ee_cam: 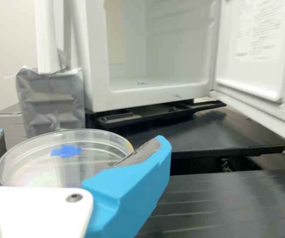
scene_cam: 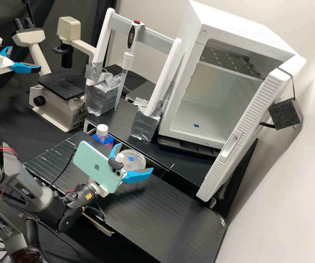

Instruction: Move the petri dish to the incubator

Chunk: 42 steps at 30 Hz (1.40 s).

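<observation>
so, petri dish: clear and round, lying level between the two blue fingers of the gripper, outside the incubator; the petri dish has a blue mark on it.
jaws: spread to the dish's width and grasping it by opposite edges; the wrist view gives the grey pad of one finger against the rim.
incubator, high view: door swung open; a slotted shelf high inside, a blue patch on the floor.
door, wrist view: its inner face carries a printed sheet.
near the gripper, high view: a mint-green phone at the wrist; a white-capped bottle just beyond it.
farther back, high view: a pipette upright on a white rack; a microscope beside the rack.
</observation>
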### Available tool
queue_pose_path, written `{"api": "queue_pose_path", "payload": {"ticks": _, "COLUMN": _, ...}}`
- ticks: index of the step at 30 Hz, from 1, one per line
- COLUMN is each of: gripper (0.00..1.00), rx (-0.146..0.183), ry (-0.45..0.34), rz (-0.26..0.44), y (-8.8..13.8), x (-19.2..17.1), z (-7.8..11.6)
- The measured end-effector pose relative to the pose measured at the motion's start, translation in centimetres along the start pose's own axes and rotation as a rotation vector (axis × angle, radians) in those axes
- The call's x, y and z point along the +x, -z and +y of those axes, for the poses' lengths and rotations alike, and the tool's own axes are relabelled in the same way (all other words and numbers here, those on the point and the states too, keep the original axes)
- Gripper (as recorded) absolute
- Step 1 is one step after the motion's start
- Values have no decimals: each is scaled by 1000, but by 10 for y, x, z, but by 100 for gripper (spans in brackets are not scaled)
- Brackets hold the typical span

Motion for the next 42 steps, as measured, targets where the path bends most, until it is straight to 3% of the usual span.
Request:
{"api": "queue_pose_path", "payload": {"ticks": 6, "gripper": 0, "rx": 27, "ry": -20, "rz": -37, "y": -7, "x": 5, "z": 3}}
{"api": "queue_pose_path", "payload": {"ticks": 14, "gripper": 0, "rx": 53, "ry": -137, "rz": -62, "y": -19, "x": 43, "z": 34}}
{"api": "queue_pose_path", "payload": {"ticks": 19, "gripper": 0, "rx": 71, "ry": -222, "rz": -39, "y": -21, "x": 77, "z": 55}}
{"api": "queue_pose_path", "payload": {"ticks": 24, "gripper": 0, "rx": 51, "ry": -267, "rz": 11, "y": -16, "x": 117, "z": 64}}
{"api": "queue_pose_path", "payload": {"ticks": 34, "gripper": 0, "rx": 31, "ry": -248, "rz": 16, "y": -1, "x": 203, "z": 81}}
{"api": "queue_pose_path", "payload": {"ticks": 42, "gripper": 0, "rx": 30, "ry": -158, "rz": -7, "y": 2, "x": 270, "z": 82}}
